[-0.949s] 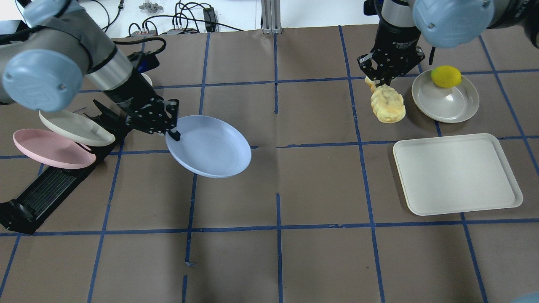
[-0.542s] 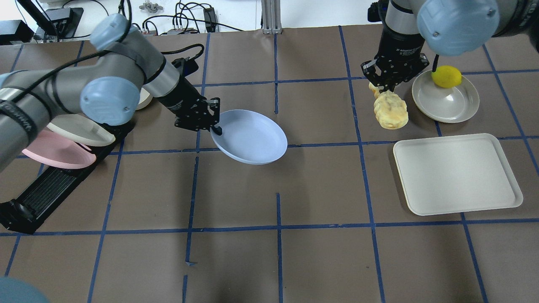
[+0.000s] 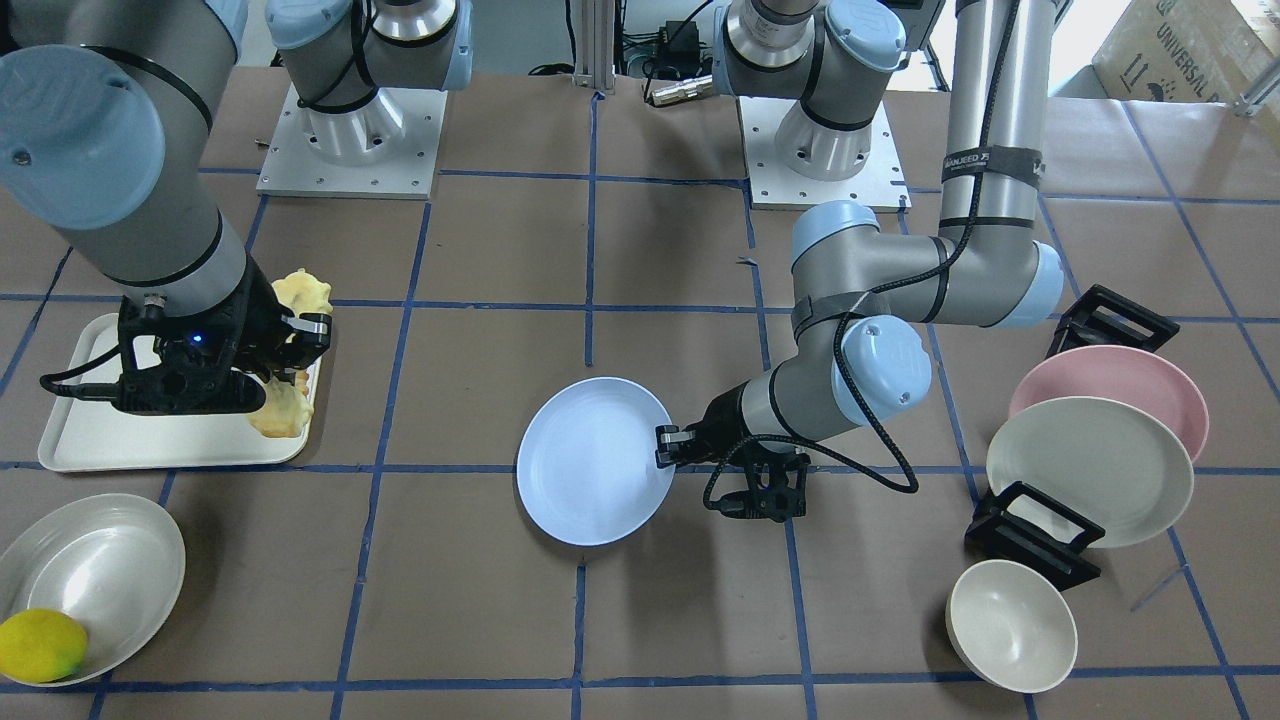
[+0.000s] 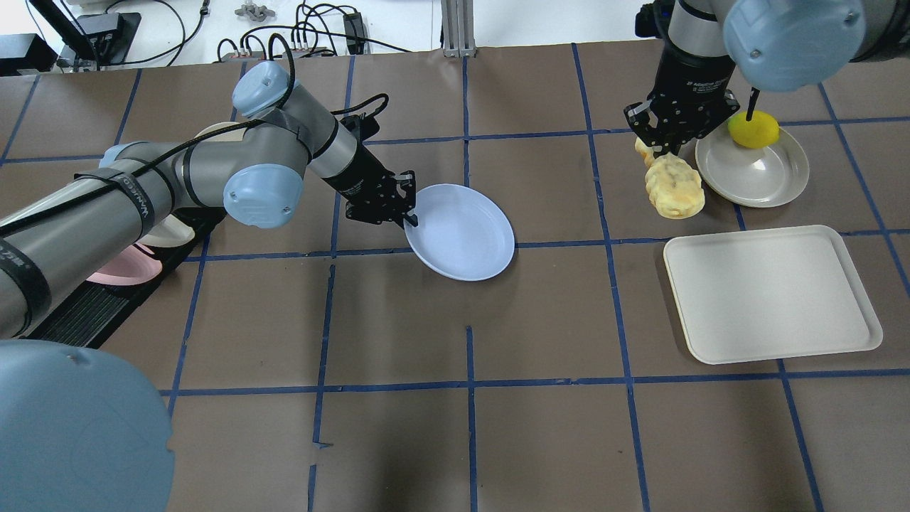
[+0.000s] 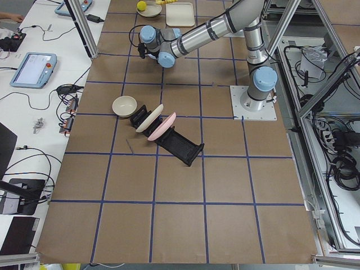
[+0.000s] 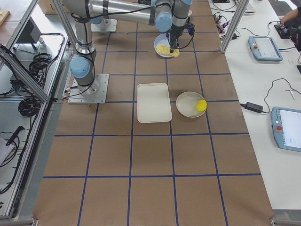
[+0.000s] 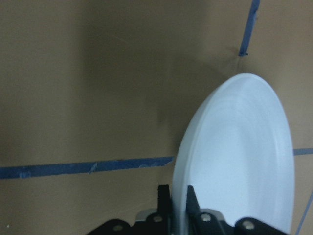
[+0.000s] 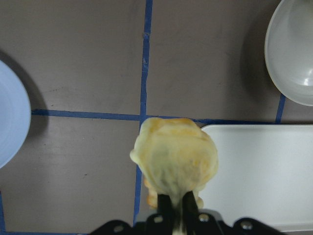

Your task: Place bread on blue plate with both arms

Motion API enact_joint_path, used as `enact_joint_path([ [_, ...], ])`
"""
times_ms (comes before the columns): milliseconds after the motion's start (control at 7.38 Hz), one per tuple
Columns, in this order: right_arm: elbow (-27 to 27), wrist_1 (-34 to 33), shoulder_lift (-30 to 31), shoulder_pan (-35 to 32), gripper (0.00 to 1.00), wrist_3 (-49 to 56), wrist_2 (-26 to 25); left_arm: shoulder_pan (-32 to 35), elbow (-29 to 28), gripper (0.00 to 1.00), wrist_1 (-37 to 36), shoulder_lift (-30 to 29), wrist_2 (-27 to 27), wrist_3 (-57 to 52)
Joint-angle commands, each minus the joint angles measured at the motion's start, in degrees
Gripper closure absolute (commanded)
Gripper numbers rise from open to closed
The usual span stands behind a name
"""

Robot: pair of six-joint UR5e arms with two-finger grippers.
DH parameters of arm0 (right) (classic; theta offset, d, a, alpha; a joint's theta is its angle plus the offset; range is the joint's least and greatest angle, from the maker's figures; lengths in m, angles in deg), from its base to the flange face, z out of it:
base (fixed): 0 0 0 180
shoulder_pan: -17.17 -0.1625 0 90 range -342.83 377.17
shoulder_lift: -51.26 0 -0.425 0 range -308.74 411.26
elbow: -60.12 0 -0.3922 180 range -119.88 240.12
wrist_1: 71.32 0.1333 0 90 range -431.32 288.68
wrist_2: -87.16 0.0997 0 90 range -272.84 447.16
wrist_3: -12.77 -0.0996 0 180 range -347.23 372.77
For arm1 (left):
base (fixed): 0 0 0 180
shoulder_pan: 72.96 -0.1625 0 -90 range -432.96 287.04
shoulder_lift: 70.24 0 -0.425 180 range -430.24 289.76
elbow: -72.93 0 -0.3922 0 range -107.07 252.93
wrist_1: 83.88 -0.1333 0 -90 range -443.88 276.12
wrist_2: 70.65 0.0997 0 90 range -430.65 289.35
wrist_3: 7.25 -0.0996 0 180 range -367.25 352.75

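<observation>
The blue plate point(image 4: 466, 235) is near the table's middle, held by its left rim in my shut left gripper point(image 4: 409, 213). It also shows in the front view point(image 3: 590, 465) and, tilted, in the left wrist view point(image 7: 239, 156). I cannot tell whether it touches the table. The bread point(image 4: 675, 188), a knobbly pale-yellow loaf, hangs from my shut right gripper point(image 4: 657, 146) above the table at the far right, beside the bowl. In the right wrist view the bread point(image 8: 173, 156) hangs below the fingers, and the plate's edge point(image 8: 12, 117) is at the left.
A yellow lemon point(image 4: 752, 130) lies in a grey-white bowl point(image 4: 764, 181) at the far right. A cream tray point(image 4: 771, 295) lies nearer to me. A black rack at the left holds a pink plate point(image 3: 1110, 380) and a cream plate point(image 3: 1090, 470), with a small bowl point(image 3: 1010, 625) beside it.
My left arm has carried the blue plate to the right, from beside the rack to the table's middle. My right gripper with the bread has shifted slightly right.
</observation>
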Motion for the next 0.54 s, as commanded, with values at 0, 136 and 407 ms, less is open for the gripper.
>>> enact_joint_path([
  [0, 0.0, -0.7, 0.1, -0.1, 0.88, -0.7, 0.4, -0.3, -0.1, 0.00, -1.3, 2.2, 0.4, 0.6],
  [136, 0.3, -0.8, 0.1, -0.3, 0.88, -2.3, 0.4, -2.7, 0.1, 0.00, -0.3, 5.8, 0.6, 0.5],
  [407, 2.3, -4.2, -3.5, -6.5, 0.87, -13.3, 2.3, -6.6, 0.2, 0.00, 10.4, 14.3, 2.7, -0.8],
])
